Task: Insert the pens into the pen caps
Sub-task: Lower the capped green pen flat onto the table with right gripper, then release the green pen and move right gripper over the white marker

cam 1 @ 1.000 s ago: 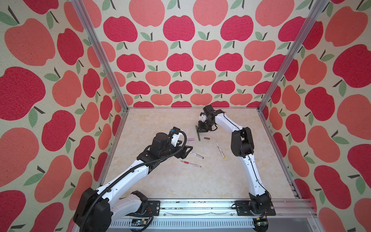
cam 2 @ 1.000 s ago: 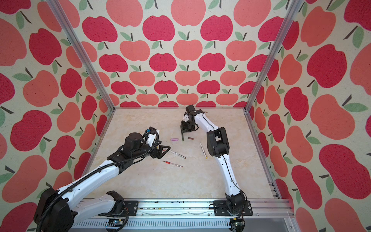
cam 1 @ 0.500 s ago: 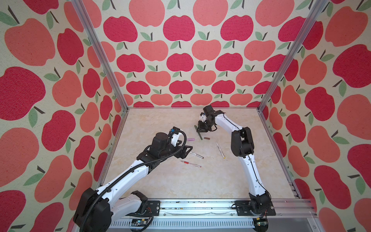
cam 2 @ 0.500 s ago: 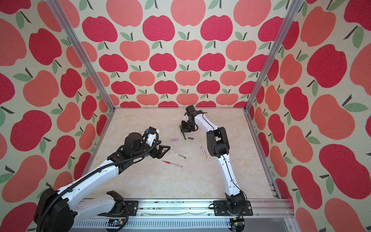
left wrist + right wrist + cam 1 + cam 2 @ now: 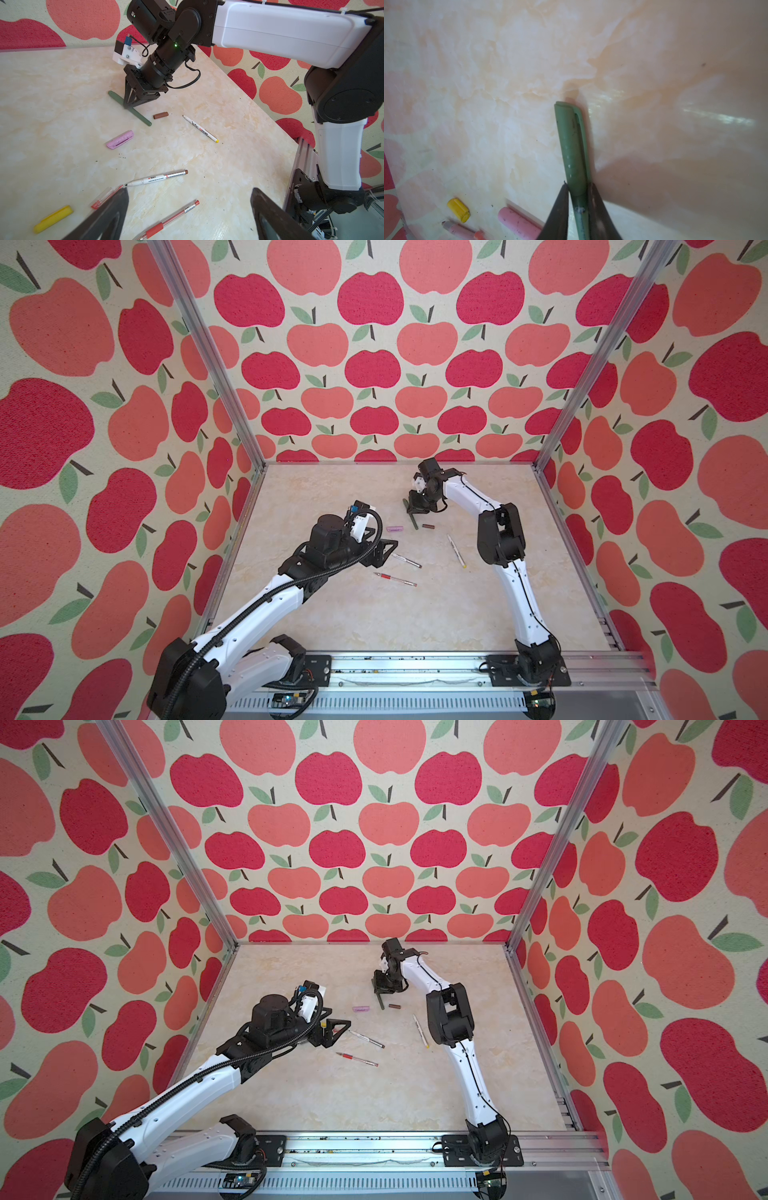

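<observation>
Black left gripper (image 5: 337, 1031) gapes wide just above the table (image 5: 374, 622), beside the white-and-brown pen (image 5: 407, 560) and the red pen (image 5: 395, 578). Further back the lilac cap (image 5: 395, 528) lies loose. The right gripper (image 5: 127, 105) pinches the capped dark green pen (image 5: 139, 116) down at the table, near the brown cap (image 5: 428, 526)

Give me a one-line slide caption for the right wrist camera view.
Right gripper shut on the capped dark green pen against the marbled tabletop, a yellow cap lying nearby.
</observation>
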Robot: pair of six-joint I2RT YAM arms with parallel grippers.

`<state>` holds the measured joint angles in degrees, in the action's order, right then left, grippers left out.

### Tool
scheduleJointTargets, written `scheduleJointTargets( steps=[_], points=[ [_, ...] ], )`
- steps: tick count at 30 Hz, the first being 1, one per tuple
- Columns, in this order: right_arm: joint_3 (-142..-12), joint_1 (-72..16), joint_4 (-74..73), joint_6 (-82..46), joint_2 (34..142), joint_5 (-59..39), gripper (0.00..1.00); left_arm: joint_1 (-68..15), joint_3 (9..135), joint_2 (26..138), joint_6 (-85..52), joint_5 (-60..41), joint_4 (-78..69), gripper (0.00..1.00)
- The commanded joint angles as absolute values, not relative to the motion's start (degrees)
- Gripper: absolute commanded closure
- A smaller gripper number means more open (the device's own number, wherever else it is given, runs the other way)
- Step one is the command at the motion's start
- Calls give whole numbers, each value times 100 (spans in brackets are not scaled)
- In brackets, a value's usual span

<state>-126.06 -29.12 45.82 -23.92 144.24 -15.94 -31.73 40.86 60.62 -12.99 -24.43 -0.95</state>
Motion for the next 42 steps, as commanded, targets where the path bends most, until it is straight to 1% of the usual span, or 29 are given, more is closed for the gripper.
scheduleJointTargets(
  steps=[1, 10, 22, 27, 31, 35, 42],
  points=[
    [-12367, -2986, 4852, -2500, 14452, -1157, 80, -3138, 4061, 5916, -1371, -2436, -185, 6],
    [-11914, -3076, 4579, -3043, 14169, -663, 81, -3144, 4017, 5816, -1389, -2410, -211, 5],
    [-11409, -3120, 4074, -3710, 13846, -426, 84, -3153, 3989, 5757, -1384, -2392, -220, 4],
    [-11377, -3125, 4038, -3789, 13799, -309, 84, -3155, 3964, 5717, -1389, -2382, -229, 4],
    [-11357, -3138, 3986, -3798, 13755, -298, 81, -3153, 3962, 5704, -1380, -2368, -220, 4],
    [-11391, -3147, 3973, -3752, 13707, -325, 76, -3155, 3964, 5693, -1375, -2366, -211, 3],
    [-11443, -3159, 4007, -3648, 13521, -325, 72, -3153, 3964, 5659, -1371, -2355, -185, 3]
  ],
)
